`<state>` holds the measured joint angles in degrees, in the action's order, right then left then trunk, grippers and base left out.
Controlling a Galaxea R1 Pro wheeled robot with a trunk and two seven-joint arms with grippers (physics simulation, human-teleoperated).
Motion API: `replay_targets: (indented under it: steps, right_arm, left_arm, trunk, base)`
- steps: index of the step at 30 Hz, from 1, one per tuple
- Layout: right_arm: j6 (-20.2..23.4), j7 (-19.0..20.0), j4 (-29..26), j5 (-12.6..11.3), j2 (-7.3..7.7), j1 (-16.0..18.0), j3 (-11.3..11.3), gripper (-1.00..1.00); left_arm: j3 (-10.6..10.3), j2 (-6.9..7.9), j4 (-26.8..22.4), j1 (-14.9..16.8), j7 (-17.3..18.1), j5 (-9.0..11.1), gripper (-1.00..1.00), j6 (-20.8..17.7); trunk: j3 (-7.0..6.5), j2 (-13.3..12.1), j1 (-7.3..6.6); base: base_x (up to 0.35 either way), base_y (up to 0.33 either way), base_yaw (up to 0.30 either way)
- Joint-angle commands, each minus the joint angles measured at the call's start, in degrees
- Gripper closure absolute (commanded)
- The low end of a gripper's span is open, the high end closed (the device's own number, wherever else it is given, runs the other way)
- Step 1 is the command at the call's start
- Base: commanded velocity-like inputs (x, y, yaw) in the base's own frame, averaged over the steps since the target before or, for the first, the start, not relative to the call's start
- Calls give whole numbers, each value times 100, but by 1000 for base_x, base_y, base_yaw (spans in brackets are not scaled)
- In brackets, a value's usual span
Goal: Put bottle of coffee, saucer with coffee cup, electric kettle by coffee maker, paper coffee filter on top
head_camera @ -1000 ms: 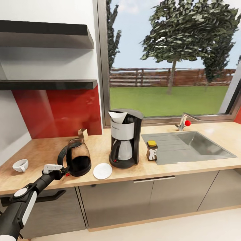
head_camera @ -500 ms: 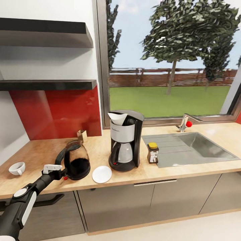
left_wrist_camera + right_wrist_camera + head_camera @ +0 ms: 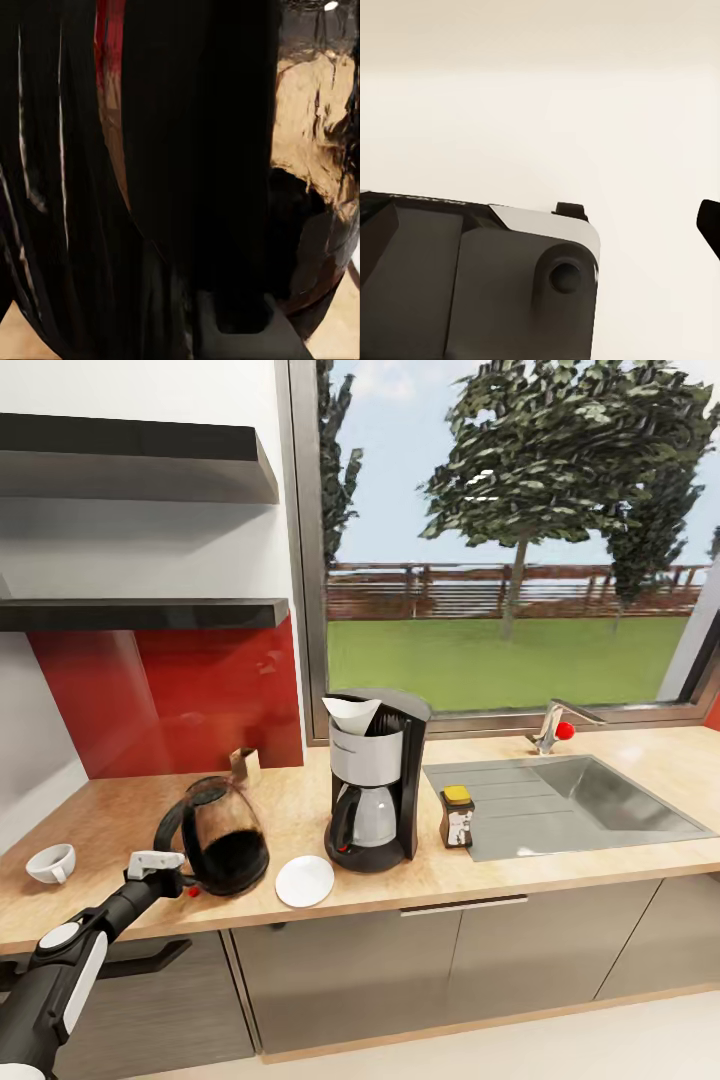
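Note:
The coffee maker (image 3: pixel 375 790) stands on the kitchen countertop (image 3: pixel 110 815) with the white paper coffee filter (image 3: pixel 352 712) on its top. The bottle of coffee (image 3: pixel 456 816) stands just right of it, and the saucer (image 3: pixel 305 881) lies bare at its front left. The electric kettle (image 3: pixel 222 838) is left of the saucer, tipped to the left, its dark glass close up in the left wrist view (image 3: pixel 315 150). My left gripper (image 3: pixel 168 875) is shut at the kettle's black handle. The coffee cup (image 3: pixel 50 863) lies far left on the counter. The kitchen shelf (image 3: pixel 150 612) is bare.
A steel sink (image 3: pixel 560 800) with a faucet (image 3: pixel 550 725) fills the counter's right part, under a large window. A small brown box (image 3: pixel 243 763) stands by the red backsplash. Grey cabinet fronts run below. The right wrist view shows pale floor and a grey robot part (image 3: pixel 510 285).
The kettle has tipped to the left, its handle swinging left with my left gripper. The head view shifted slightly a second ago; the other things have stayed put.

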<state>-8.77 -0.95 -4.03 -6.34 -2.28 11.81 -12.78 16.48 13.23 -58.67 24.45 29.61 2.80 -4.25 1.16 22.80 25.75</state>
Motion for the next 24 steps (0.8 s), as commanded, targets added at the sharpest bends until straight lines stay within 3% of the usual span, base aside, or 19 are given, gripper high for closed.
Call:
replay_targets:
  steps: [1,14,24]
  right_arm:
    - [-21,-10,6,-60,-1,6,-49,-100]
    - [-21,-10,8,-60,-1,6,-49,-100]
    - [-28,-10,8,-60,-1,6,-49,-100]
  left_arm:
    - [13,0,-4,6,36,27,100,-42]
    - [22,-7,-29,21,36,28,100,-43]
    - [24,0,-366,30,21,20,100,-78]
  trunk:
    - [12,12,3]
    - [12,12,3]
    - [12,12,3]
  base:
    - [0,0,0]
    - [0,0,0]
    - [0,0,0]
